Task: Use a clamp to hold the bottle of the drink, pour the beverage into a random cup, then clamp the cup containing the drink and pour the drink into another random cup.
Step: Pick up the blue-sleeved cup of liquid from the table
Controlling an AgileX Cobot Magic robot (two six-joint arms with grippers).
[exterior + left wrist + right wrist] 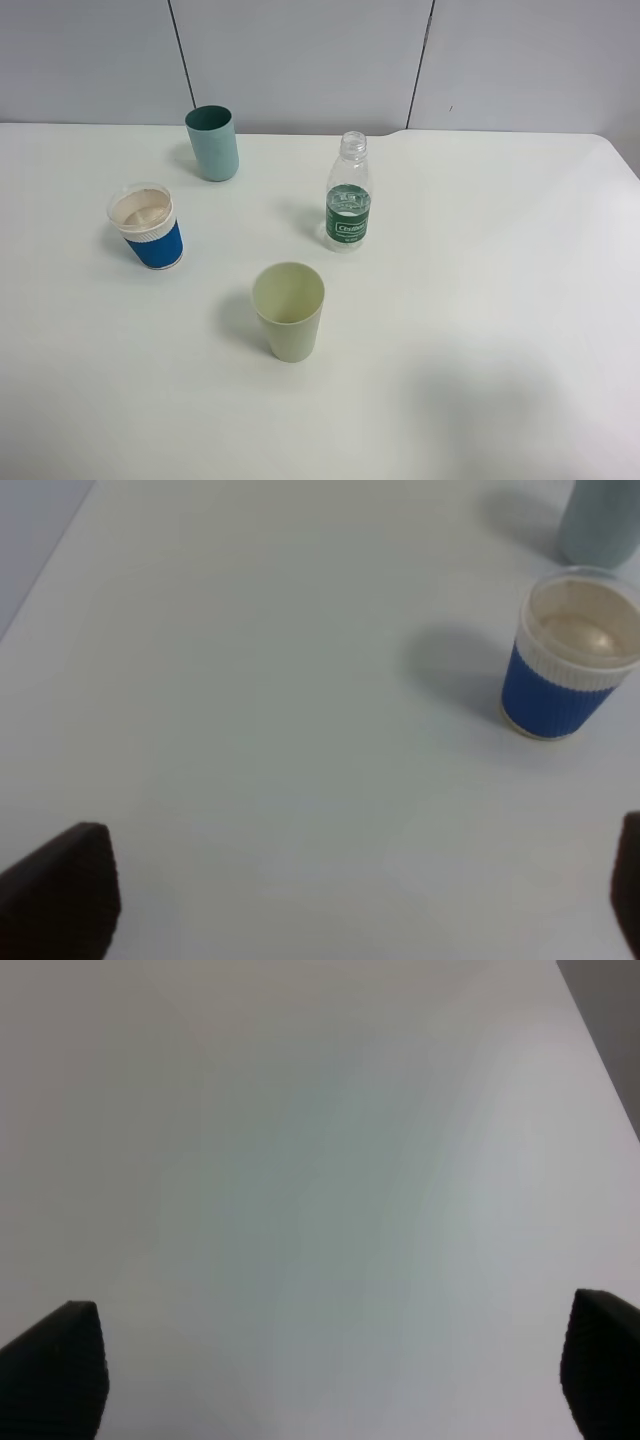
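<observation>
The bottle (pixel 347 195) stands untouched; left hand (pixel 345 890) and right hand (pixel 327 1370) hover spread above the table (pixel 500 300).

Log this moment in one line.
left gripper open, empty | right gripper open, empty | clear ribbed green-labelled plastic bottle upright, uncapped, ungripped

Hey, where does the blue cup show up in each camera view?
Exterior high: blue cup on the left side, nearer the camera than the teal tumbler.
Left wrist: blue cup in view, close beside the tumbler.
Right wrist: not in it.
Shared landmark: the teal tumbler, in the exterior and left wrist views.
</observation>
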